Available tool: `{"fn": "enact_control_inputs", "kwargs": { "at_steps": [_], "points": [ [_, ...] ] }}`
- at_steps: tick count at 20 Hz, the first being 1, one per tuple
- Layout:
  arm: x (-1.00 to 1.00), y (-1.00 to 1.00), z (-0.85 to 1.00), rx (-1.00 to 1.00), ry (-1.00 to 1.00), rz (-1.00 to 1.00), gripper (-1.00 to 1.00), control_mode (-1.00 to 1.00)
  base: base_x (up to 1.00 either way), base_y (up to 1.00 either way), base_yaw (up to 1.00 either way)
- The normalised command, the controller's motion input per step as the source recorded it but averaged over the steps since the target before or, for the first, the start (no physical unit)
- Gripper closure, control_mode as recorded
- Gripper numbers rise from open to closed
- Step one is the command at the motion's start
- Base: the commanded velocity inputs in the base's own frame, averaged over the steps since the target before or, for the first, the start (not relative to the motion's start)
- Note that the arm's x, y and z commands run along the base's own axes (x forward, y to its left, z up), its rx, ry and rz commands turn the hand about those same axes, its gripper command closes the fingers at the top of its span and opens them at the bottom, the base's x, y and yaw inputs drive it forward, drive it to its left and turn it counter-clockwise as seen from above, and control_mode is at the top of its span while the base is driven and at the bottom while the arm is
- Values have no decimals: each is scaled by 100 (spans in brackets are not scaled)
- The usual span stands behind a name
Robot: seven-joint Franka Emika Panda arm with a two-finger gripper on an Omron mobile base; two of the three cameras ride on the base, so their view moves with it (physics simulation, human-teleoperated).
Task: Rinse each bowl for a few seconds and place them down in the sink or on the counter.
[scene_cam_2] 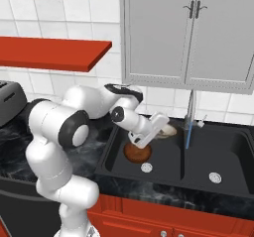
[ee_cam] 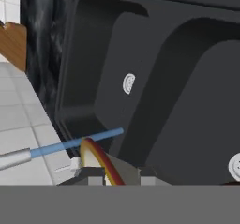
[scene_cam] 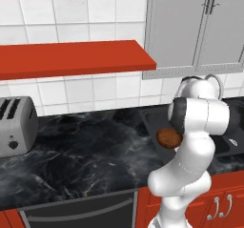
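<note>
My gripper (scene_cam_2: 160,126) reaches over the left basin of the black sink (scene_cam_2: 229,149) and is shut on the cream-white bowl (scene_cam_2: 168,130), held tilted by its red-and-yellow rim (ee_cam: 100,158). A thin blue water stream (scene_cam_2: 187,135) falls from the silver faucet (scene_cam_2: 191,111) just right of the bowl; in the hand view the stream (ee_cam: 77,142) crosses the rim. The reddish-brown bowl (scene_cam_2: 137,152) lies on the floor of the left basin, also seen beside the arm (scene_cam: 167,137). Each basin has a round silver drain (scene_cam_2: 147,167).
The black marble counter (scene_cam: 90,150) stretches left of the sink, with a silver toaster (scene_cam: 16,125) at its far left. Red shelves (scene_cam: 71,57) and grey wall cabinets (scene_cam_2: 198,32) hang above. A wooden object (ee_cam: 11,42) shows at the hand view's left edge.
</note>
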Motion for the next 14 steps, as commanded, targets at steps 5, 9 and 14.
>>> {"fn": "enact_control_inputs", "kwargs": {
  "at_steps": [5,9,14],
  "points": [
    [-37,28,15,0,0,16,100,-100,0,0,0],
    [-24,27,24,0,0,17,100,-100,0,0,0],
    [-11,28,27,0,1,19,100,-100,0,0,0]
  ]
}}
